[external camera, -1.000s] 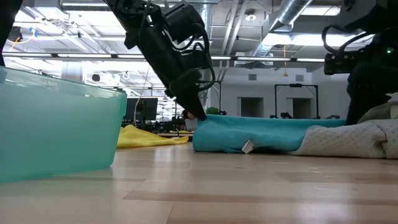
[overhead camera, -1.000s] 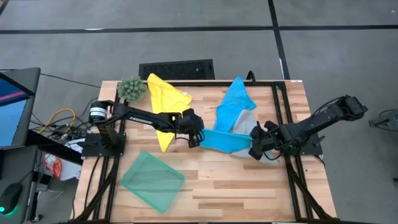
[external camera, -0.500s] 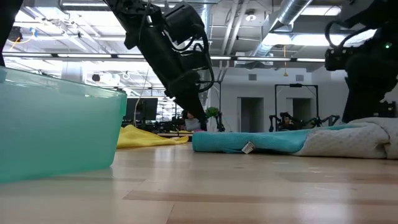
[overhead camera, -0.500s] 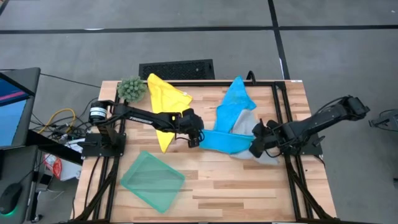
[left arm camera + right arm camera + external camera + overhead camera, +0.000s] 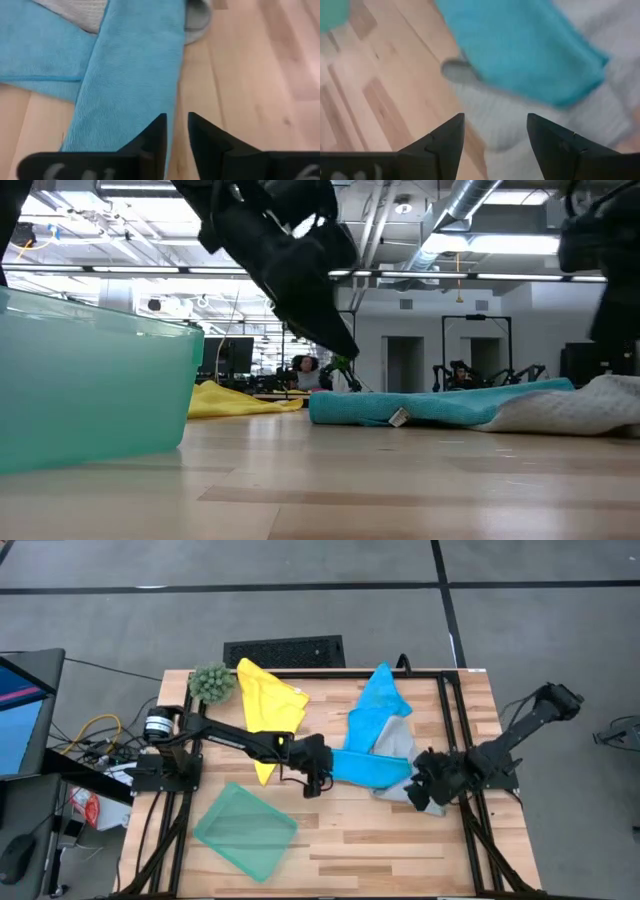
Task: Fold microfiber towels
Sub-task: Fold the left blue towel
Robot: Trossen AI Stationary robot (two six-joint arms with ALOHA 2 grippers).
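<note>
A bright blue towel [image 5: 368, 768], folded into a long strip, lies flat across the table's middle, its right end on the light grey towel [image 5: 397, 746]. My left gripper [image 5: 318, 782] hovers just off the strip's left end [image 5: 125, 100]. Its fingers are a little apart with nothing between them. My right gripper [image 5: 425, 795] stands open over the grey towel's near edge [image 5: 485, 120], holding nothing. A second blue towel [image 5: 380, 700] lies behind, a yellow towel [image 5: 265, 700] at the far left, and a teal green bin [image 5: 245, 830] near the front left.
A fuzzy green plant ball [image 5: 211, 682] sits at the far left corner. Bare wood lies along the near edge, right of the teal bin. In the low view the teal bin [image 5: 90, 385] fills the left foreground. Cables and a screen stand off the table's left side.
Both grippers have let go of the blue strip, and its raised fold has dropped flat. My left gripper has risen and drawn toward the near edge. My right gripper has moved toward the near right, off the strip and over the grey towel's edge.
</note>
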